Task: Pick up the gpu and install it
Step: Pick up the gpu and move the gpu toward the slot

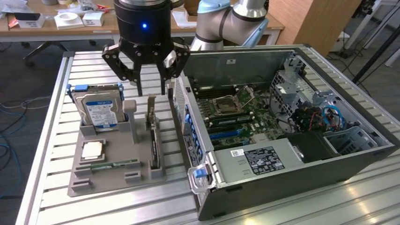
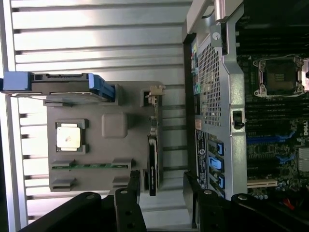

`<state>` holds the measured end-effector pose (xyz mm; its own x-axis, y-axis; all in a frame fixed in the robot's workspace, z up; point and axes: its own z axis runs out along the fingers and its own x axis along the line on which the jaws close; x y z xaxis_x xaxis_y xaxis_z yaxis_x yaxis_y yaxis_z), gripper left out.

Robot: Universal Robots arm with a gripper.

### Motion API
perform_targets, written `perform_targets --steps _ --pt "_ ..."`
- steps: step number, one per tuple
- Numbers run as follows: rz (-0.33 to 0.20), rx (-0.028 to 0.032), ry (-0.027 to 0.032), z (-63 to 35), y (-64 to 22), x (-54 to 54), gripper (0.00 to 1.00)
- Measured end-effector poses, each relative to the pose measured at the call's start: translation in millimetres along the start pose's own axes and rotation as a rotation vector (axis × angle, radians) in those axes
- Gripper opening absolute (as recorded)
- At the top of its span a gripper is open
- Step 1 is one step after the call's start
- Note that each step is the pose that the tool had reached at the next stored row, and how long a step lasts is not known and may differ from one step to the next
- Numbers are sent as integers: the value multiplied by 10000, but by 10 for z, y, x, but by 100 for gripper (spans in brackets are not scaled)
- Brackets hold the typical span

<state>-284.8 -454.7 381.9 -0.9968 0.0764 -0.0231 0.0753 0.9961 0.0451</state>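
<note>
I am watching the gripper (image 1: 151, 91) hanging with its jaws spread wide and gripping nothing, just above the far end of the gpu (image 1: 151, 133). The gpu is standing on edge in the right-hand slot of the grey holder (image 1: 115, 180), apart from the fingers (image 2: 128, 208). It is sitting between the hard drive (image 1: 100, 110) on the exterior view's left and the open computer case (image 1: 300, 173) on its right.

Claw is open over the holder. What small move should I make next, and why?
Probably lower straight down: the open claw hangs above the graphics card, which stands on edge in the grey holder, its top edge under the claw's gap and not yet gripped.
</note>
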Motion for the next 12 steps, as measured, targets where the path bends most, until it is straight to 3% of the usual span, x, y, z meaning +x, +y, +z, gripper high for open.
perform_targets --steps 12 --pt "0 11 1 215 -10 5 49"
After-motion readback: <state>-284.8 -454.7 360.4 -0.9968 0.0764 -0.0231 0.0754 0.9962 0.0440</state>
